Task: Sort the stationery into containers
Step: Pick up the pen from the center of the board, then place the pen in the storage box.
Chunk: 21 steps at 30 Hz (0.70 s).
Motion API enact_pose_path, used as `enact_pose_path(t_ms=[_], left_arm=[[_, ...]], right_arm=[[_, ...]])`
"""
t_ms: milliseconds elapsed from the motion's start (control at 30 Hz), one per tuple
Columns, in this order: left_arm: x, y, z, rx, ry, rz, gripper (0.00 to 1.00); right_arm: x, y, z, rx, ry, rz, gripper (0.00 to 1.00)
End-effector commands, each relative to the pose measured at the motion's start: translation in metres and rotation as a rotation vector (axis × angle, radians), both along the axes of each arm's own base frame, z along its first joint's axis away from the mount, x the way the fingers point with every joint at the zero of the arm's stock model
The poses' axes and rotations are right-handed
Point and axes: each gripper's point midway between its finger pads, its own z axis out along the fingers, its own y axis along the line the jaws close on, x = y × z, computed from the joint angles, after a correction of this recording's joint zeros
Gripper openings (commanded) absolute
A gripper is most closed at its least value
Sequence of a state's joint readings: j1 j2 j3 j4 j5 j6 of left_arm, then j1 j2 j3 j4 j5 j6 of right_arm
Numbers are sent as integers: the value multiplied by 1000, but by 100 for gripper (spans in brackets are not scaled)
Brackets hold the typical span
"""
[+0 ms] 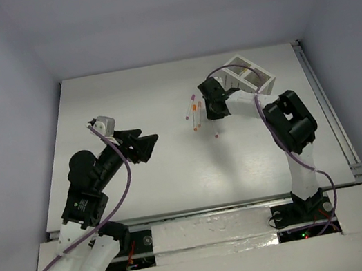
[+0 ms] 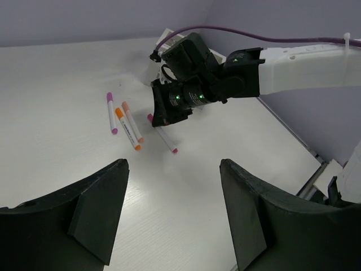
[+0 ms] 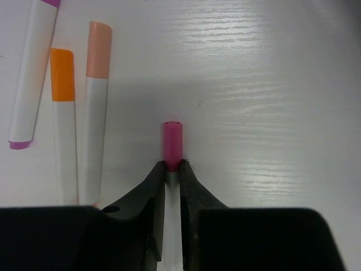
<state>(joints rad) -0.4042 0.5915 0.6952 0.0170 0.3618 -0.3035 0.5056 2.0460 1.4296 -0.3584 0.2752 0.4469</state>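
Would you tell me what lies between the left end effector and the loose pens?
Nothing: the top view shows bare table between the left end effector and the pens.

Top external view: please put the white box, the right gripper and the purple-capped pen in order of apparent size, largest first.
1. white box
2. right gripper, shut on a pink-capped pen; it looks somewhat smaller than the box
3. purple-capped pen, clearly the smallest

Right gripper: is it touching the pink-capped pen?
Touching. The right wrist view shows the right gripper closed on the pink-capped pen, both fingertips pressed against its white barrel just below the cap, with no gap.
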Motion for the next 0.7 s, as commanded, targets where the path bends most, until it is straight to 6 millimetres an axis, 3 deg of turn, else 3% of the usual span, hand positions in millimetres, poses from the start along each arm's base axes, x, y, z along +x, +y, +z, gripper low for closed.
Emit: enact_pose_path(t_ms=[0,133,233,267,333,433,500,600,633,667], left_arm=[[-1,1,8,-4,-42,1,63],[0,0,8,-2,-41,-1,63],[1,0,7,-1,-39,1,63],[0,0,7,0,-40,1,63],[1,0,6,2,-38,2,63],[2,0,5,4,-35,4,63],[3,0,4,5,-32,5,63],[2,1,6,3,-38,7,63],[2,1,6,3,-36,8,63],[2,1,5,3,-36,10,63]], right_arm=[[-1,8,2,-7,13,46,10],[2,4,21,-22,-26,46,0],[11,11,68,51,-154,56,0],[13,11,97,79,-216,59,0],[19,14,130,116,-308,70,0],[25,9,182,146,-435,69,0],[42,-13,220,146,-541,14,0],[65,-40,260,160,-659,-51,0],[78,-62,265,154,-685,-95,0],[88,-71,276,161,-733,-118,0]])
